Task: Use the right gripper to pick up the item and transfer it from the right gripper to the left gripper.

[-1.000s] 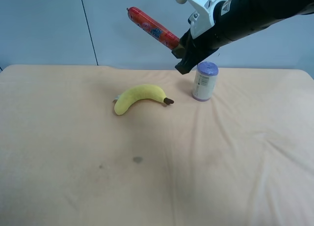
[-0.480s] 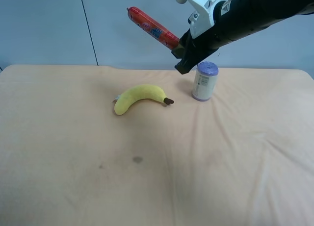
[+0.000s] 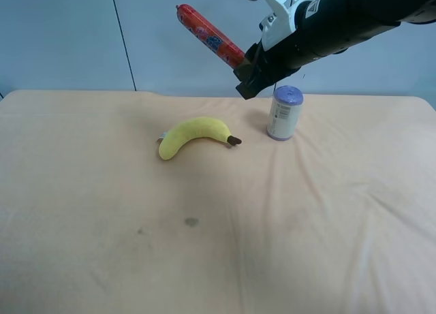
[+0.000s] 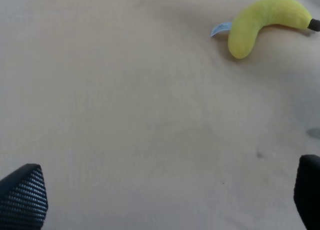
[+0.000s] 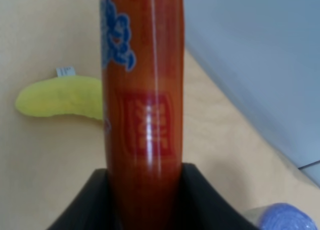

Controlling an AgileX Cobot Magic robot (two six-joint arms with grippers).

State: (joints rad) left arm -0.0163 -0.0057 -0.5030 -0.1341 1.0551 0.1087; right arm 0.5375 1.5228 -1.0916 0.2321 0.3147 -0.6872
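Right gripper clamps the item high above the counter, clear of banana and can. Only left wrist view shows left gripper, jaws wide open.

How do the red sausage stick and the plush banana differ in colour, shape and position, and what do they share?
Colour: the sausage stick is shiny red with blue markings; the plush banana is matte yellow with a dark tip.
Shape: the stick is straight; the banana is curved.
Position: the stick is held tilted in the air by the right end effector; the banana lies on the table.
Both are elongated.
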